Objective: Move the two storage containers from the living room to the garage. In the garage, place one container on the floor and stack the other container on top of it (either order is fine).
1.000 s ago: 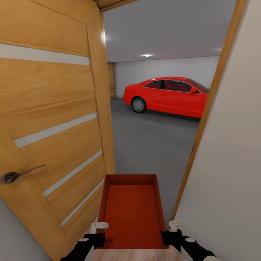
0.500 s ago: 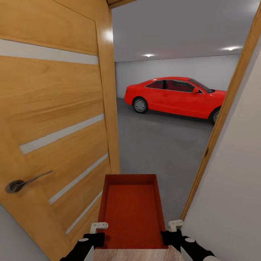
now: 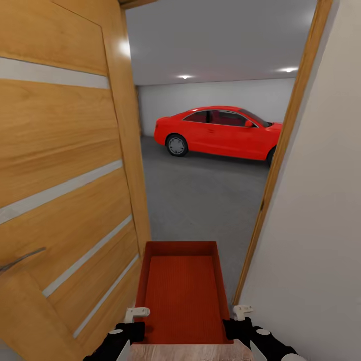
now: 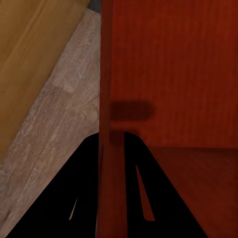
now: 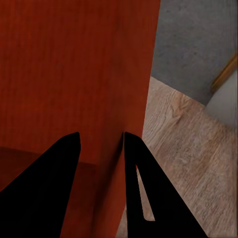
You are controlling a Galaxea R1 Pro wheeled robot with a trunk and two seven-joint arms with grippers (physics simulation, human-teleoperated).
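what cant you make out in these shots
- Car: head view, its front end is cut off by the door frame.
- Door handle: head view, clipped by the picture's edge.
- Storage container: both wrist views, its walls sit so close that the underside and the rest stay hidden.

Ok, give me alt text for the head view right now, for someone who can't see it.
An orange-red storage container is carried by both grippers, left gripper and right gripper, at a doorway into the garage. An open wooden door stands at left, a pale wall at right, and a red car is parked on grey concrete floor ahead.
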